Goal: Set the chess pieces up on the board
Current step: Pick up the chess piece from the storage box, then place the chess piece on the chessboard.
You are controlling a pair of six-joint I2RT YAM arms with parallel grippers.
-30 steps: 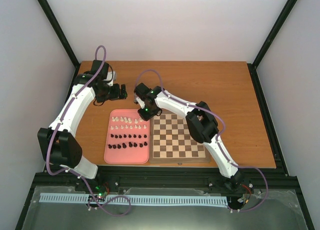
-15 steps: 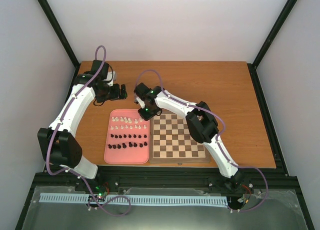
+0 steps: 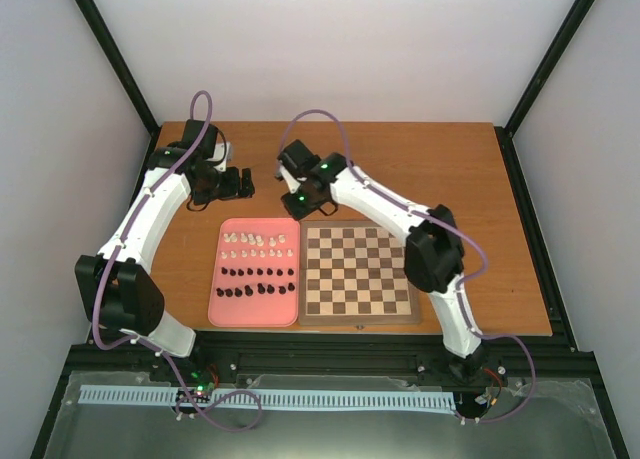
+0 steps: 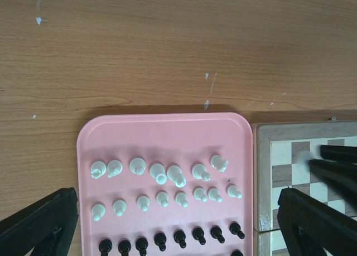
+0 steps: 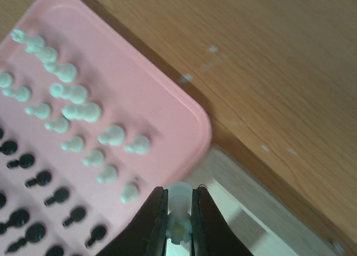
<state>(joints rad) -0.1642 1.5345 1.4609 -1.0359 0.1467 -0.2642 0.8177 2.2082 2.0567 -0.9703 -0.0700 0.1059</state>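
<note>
While in end effector [image 5: 179,197], white piece [image 5: 178,211]

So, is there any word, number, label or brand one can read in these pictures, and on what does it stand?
No text can be read anywhere.
board: its border shows no letters or numbers.
pink tray: plain.
chess pieces, including the white piece in the right end effector: no marks.
left arm and right arm: any label is too small to tell.
</note>
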